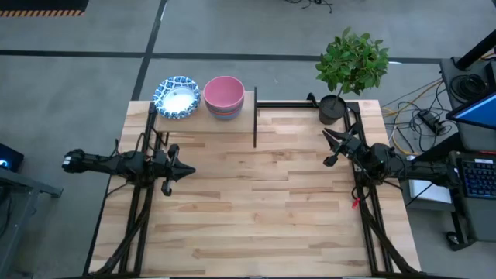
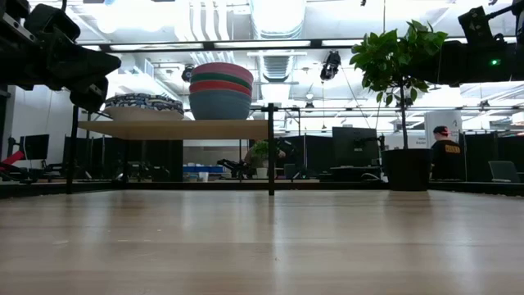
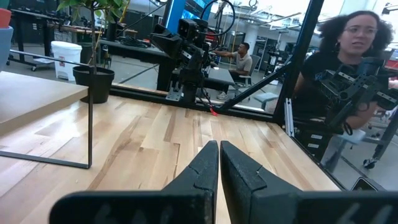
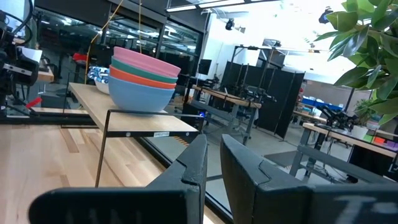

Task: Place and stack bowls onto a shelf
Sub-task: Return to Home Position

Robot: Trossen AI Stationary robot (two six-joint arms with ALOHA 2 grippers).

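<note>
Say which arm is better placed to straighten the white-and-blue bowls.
Left, probably: the left gripper hangs near the shelf end holding the white-and-blue bowls; the right gripper sits across the table beside the plant pot.

A potted plant (image 1: pixel 350 74) stands at the table's (image 1: pixel 256 217) corner.

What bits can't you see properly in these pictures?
- How many white-and-blue bowls are stacked: the high view shows only the top one, and in the low view their rims merge.
- Bowls under the pink bowl: mostly hidden by it in the high view.
- The coloured stack in the left wrist view: nearly all cut off by the edge.
- The plant in the right wrist view: its top is cut off by the edge.
</note>
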